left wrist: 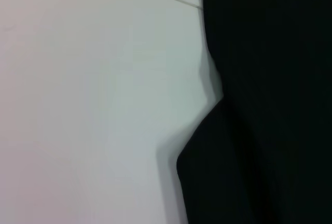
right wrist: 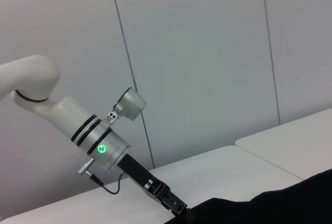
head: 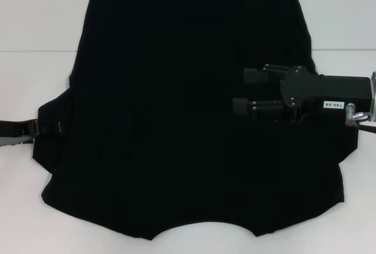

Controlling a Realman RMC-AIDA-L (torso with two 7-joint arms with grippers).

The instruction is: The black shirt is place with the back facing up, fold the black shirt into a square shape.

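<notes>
The shirt [head: 188, 119] lies flat on the white table [head: 35, 19], covering most of it. Its straight hem is at the far edge, its curved neckline at the near edge, and sleeves stick out on both sides.

The right gripper [head: 242, 92] is over the shirt's right half, coming in from the shirt's right edge and pointing toward the shirt's middle. Its two fingers [head: 254, 76] are spread apart with nothing between them. Contact with the cloth cannot be told.

The left gripper [head: 53, 128] sits at the shirt's left sleeve, mostly blending into the black fabric. Its jaw state cannot be told, nor whether it has cloth pinched.

The left wrist view shows only the shirt [left wrist: 270, 105] edge with a notch against the table [left wrist: 93, 105]. The right wrist view shows the left arm [right wrist: 98, 141] reaching down to the shirt [right wrist: 270, 208] edge, a green light on its wrist, with a panelled wall [right wrist: 207, 53] behind.
</notes>
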